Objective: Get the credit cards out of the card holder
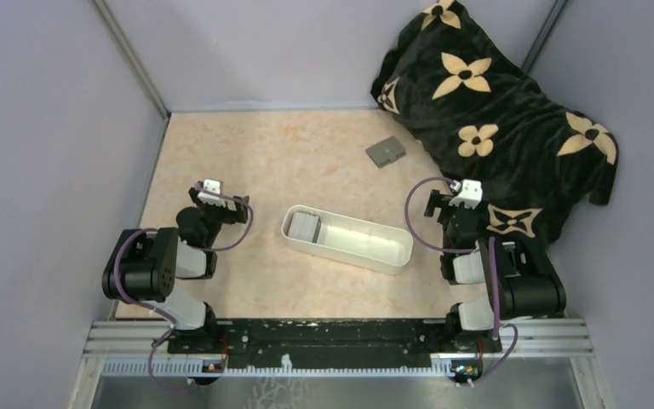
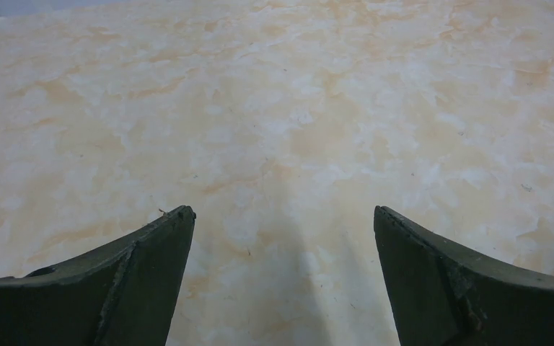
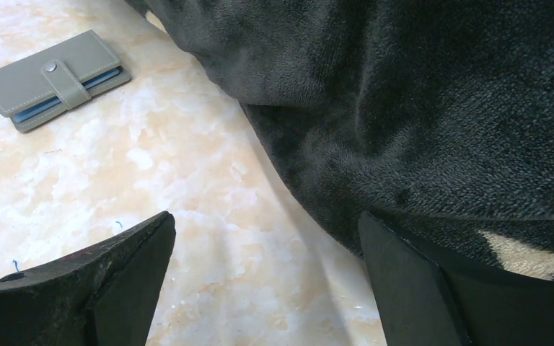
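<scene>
The card holder is a small grey wallet lying flat on the marbled table at the far right-centre, just left of the black blanket. In the right wrist view the card holder is strapped shut with a snap, and blue inner edges show along its side. The credit cards are hidden inside it. My right gripper is open and empty above the table at the blanket's edge, well short of the wallet. Over bare table at the left, my left gripper is open and empty too.
A long white oblong tray lies between the arms, with a pale grey item at its left end. A black blanket with tan flowers is heaped over the far right corner. Purple walls enclose the table.
</scene>
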Robot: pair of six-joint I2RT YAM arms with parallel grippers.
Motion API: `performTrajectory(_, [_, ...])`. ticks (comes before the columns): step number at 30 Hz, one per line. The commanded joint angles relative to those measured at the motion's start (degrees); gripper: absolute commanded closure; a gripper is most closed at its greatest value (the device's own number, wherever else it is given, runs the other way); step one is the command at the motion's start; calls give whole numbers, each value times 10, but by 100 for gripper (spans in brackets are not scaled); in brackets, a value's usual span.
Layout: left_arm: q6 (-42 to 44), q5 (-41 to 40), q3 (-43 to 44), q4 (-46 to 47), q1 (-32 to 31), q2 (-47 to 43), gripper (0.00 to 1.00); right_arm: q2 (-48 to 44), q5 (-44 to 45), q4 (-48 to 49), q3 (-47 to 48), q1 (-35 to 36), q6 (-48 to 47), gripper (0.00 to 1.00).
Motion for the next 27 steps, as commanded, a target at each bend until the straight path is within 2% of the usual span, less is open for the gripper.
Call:
performTrajectory(1, [5,7,4,6,-3,4,1,0,-3,34,6,-3,4,1])
performTrajectory(17, [4,4,6,5,-3,4,1,-8,2,37,3,-1,0,1])
performTrajectory(19, [-5,-18,16,-33,-3,-24,1,-39,14,0,11,18,-15,1])
performTrajectory(22, [-5,-13,59,-189,-6,-125,1,-110,31,-112,49,58,-58,1])
performTrajectory(23, [-18,-9,65,-207,-9,-155,1,-133,22,-153,64,65,-58,1])
performTrajectory(25, [-61,-3,63,-214,-24,-212,1,-174,5,-208,91,66,2,1])
performTrajectory(27, [-87,-18,64,-220,-73,-252,1,-216,-7,-277,117,66,87,1])
